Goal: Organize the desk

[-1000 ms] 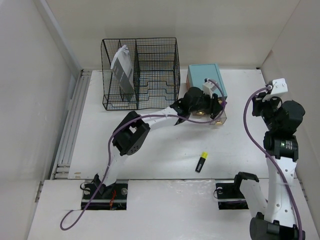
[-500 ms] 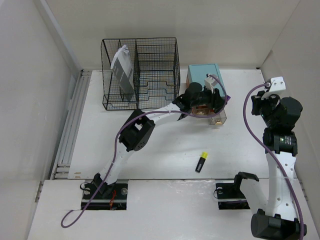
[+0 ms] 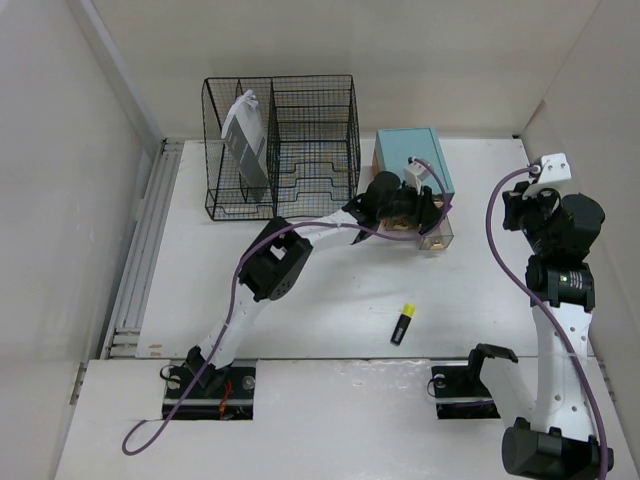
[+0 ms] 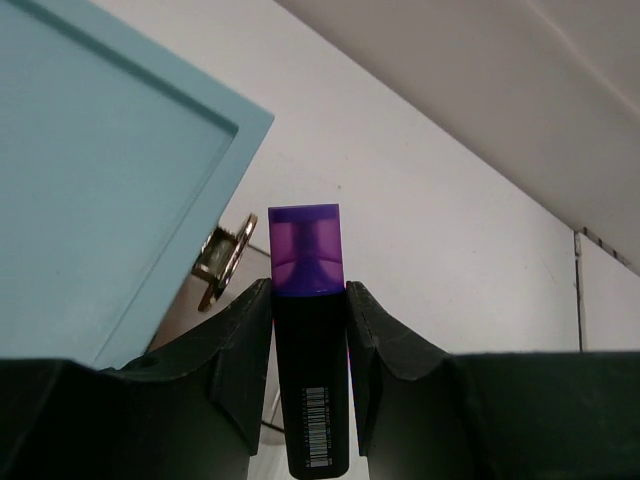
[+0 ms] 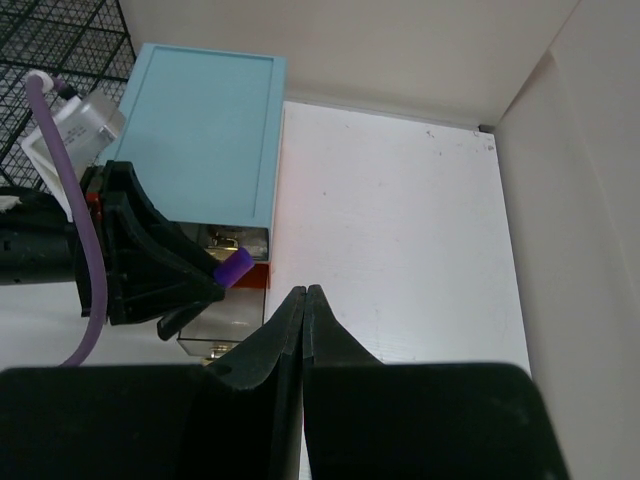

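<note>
- Top: the white desk (image 3: 300,290) spans the middle. The left gripper (image 3: 425,212) is at the teal box (image 3: 410,152), far centre. A yellow marker (image 3: 402,324) lies near centre, and a wire rack (image 3: 280,140) stands far left.
- Left wrist: the jaws pinch a purple-capped marker (image 4: 305,245) just beside the box.
- Right wrist: the right gripper (image 5: 303,293) is pressed together with nothing in it, over the desk's right side.
</note>
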You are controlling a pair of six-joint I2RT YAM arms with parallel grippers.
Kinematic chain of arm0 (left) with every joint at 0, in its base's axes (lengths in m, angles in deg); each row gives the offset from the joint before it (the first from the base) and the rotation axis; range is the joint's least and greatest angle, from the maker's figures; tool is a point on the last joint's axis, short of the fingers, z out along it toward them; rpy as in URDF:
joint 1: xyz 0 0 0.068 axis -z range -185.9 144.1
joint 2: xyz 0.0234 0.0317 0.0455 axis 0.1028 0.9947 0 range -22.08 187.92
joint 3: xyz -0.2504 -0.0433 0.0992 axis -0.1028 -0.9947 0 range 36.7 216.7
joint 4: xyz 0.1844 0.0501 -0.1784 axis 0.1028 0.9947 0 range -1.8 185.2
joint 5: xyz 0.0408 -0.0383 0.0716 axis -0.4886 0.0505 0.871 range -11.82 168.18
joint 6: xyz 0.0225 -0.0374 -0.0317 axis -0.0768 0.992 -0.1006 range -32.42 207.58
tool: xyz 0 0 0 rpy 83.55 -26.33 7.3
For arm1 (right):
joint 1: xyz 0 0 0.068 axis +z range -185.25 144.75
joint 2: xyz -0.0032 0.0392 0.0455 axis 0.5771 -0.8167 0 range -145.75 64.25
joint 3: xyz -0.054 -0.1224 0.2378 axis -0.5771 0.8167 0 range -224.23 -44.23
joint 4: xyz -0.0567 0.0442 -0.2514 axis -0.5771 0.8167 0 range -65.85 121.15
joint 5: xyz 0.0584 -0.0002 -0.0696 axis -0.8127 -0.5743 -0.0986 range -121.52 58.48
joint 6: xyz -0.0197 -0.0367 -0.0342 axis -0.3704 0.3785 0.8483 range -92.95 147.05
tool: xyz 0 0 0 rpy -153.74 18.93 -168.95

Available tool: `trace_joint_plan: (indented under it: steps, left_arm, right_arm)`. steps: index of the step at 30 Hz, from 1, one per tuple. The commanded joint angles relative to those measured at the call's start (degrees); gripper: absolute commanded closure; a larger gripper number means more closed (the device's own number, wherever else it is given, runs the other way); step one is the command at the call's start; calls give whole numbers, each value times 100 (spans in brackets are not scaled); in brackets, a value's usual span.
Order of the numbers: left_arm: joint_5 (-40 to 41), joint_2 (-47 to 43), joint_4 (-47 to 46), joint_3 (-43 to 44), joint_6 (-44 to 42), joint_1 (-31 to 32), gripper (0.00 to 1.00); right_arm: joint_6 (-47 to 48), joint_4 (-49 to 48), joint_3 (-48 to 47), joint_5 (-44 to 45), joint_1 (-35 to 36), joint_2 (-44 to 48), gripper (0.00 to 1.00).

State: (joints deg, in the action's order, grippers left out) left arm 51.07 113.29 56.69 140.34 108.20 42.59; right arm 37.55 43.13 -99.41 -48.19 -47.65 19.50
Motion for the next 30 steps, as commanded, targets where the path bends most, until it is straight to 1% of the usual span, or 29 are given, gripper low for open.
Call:
trace_joint_plan:
  steps: [1,6,13,16,17,18,23,27,30]
  left_arm:
    - [-171,-433,-198,-211,-76,-6,99]
    - [-171,-547,-198,-528,-129,-6,99]
    - [-119,-495,-31,-467,-181,-6,99]
    - [-66,-442,30,-405,-181,-6,96]
    - [-66,-441,83,-336,-181,-6,96]
    - [-66,-389,83,-266,-181,-6,92]
    - [39,-283,390,95,-234,-58,85]
    - [92,-90,698,534,-287,-59,84]
    - [154,-37,821,596,-339,-59,84]
  right_arm:
    - [4,-167,-72,85,-16,19,98]
    - [4,-167,-72,85,-16,19,98]
    - [4,-167,-72,85,-16,19,98]
    - [4,-167,-72,85,-16,19,98]
    - [4,-167,-72,85,-16,19,98]
    - [4,-167,-72,85,-16,19,98]
    - [4,-167,-72,85,-16,19,98]
    - [4,-167,-72,85,-16,19,98]
    - [4,-167,-72,85,-16,19,98]
